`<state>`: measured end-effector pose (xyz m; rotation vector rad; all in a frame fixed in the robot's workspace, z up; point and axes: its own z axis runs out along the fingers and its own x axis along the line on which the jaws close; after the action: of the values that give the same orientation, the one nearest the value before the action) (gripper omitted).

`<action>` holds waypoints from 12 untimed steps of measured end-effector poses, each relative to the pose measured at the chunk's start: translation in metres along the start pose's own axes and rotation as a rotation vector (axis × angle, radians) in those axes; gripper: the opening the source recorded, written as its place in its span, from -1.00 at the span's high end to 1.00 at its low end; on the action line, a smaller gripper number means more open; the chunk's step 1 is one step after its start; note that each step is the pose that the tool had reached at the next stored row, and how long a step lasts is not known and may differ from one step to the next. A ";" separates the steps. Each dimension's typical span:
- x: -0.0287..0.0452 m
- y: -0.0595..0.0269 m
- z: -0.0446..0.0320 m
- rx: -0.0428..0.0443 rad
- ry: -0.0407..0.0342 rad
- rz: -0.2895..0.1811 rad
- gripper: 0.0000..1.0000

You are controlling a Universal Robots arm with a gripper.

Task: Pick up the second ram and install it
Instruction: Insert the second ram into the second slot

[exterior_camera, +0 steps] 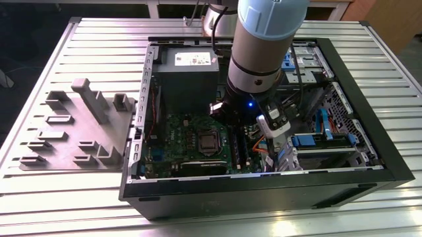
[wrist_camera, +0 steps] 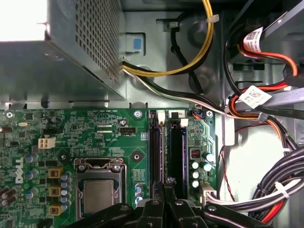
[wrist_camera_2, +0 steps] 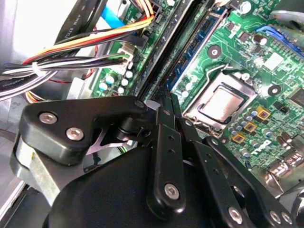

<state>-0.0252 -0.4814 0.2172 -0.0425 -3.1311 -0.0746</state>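
A ribbed aluminium slat table (exterior_camera: 86, 207) carries an open black steel computer case (exterior_camera: 369, 148) lying on its side, with a grey moulded holder tray (exterior_camera: 76, 131) beside it at the exterior view's left. Inside the case, the glossy green motherboard (wrist_camera: 71, 133) bears a square metal-lidded processor socket (wrist_camera: 97, 187) and sits below a perforated grey power supply (wrist_camera: 71, 47). The arm (exterior_camera: 264, 44) reaches down into the case. The gripper (wrist_camera: 165, 184), of black jointed links, has its fingers drawn together on the top edge of the second ram (wrist_camera: 158, 142), a thin dark stick standing upright in a slot just beside the empty black memory slot (wrist_camera: 177, 147).
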 end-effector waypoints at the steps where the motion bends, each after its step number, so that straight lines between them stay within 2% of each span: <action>1: 0.0000 -0.0001 0.0003 0.0001 0.0000 0.000 0.77; 12: 0.0000 -0.0002 0.0039 0.0002 0.0000 0.000 0.77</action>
<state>-0.0252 -0.4814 0.2133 -0.0425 -3.1311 -0.0743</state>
